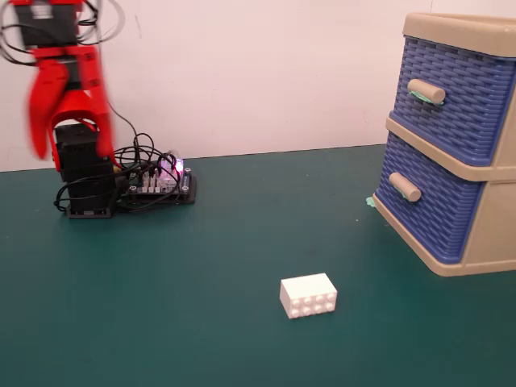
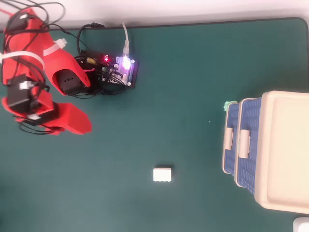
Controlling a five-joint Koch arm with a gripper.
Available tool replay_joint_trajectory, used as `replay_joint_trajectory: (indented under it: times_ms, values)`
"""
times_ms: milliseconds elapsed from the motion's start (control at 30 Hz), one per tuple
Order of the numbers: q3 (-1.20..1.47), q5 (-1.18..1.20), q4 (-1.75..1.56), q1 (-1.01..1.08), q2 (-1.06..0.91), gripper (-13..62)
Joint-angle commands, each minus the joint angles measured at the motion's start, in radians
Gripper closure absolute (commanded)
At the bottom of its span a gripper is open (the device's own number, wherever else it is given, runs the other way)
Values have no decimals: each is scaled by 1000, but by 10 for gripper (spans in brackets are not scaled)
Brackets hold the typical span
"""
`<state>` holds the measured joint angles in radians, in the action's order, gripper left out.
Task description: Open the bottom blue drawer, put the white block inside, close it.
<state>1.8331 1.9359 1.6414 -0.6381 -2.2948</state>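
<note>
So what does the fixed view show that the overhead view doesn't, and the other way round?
The fixed view shows more of the fronts of the two drawers, with the bottom blue drawer shut, its peg handle plain, and the wall behind. The overhead view shows more of the cabinet's beige top and the table's far edge. Both show the white block lying alone on the green mat, the lit circuit board, and the red arm raised far from the block.

Hobby workbench: green mat, bare circuit board, loose wires.
</note>
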Motion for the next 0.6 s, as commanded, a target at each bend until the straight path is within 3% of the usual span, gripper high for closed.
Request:
replay_joint_trajectory:
  times_ms: [0, 133, 333, 567]
  values:
    - [44, 318, -199, -265, 21, 156]
    - [252, 581, -712, -575, 138, 156]
    - [456, 721, -1549, -686, 367, 155]
    - [379, 859, -2306, -749, 818, 156]
